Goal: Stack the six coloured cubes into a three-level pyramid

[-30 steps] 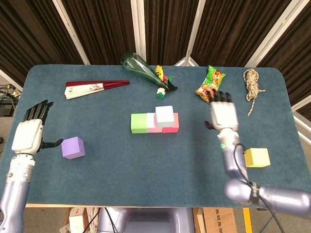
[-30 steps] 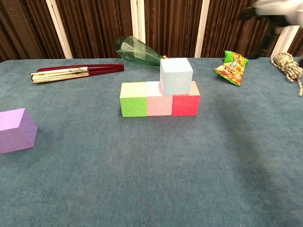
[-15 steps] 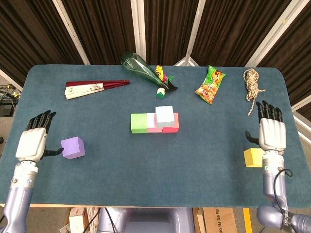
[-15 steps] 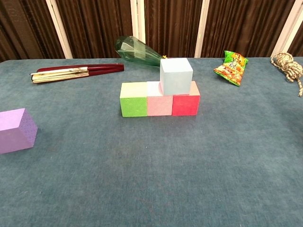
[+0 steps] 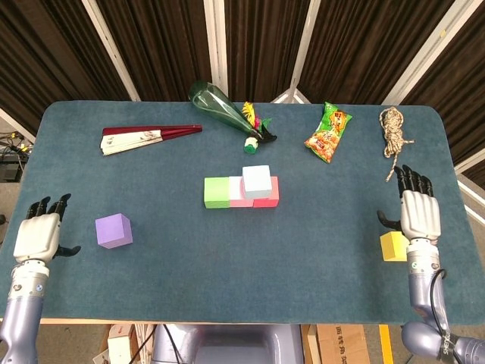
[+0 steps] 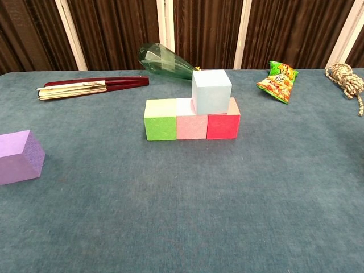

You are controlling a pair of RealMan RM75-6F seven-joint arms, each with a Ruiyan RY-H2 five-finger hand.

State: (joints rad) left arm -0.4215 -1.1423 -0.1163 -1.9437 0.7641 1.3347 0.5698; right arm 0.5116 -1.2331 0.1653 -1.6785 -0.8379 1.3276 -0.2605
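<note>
Base row: green cube (image 5: 216, 192), pink cube (image 6: 191, 125) and red cube (image 6: 223, 125) side by side, touching, mid-table.
Second level: pale blue cube (image 5: 256, 180) sits on top, straddling the pink and red ones (one cube only on this level).
Purple cube (image 5: 114, 230): alone, near left, well apart from the row.
Yellow cube (image 5: 392, 246): near right edge, partly hidden behind my right hand.
My left hand (image 5: 38, 236): holding nothing, fingers spread, left of the purple cube, not touching it.
My right hand (image 5: 419, 213): empty, fingers extended, just beside the yellow cube; contact cannot be told.
Far side: fan (image 5: 144, 136), green bottle (image 5: 217, 105), snack bag (image 5: 328, 133), rope (image 5: 393, 130).
</note>
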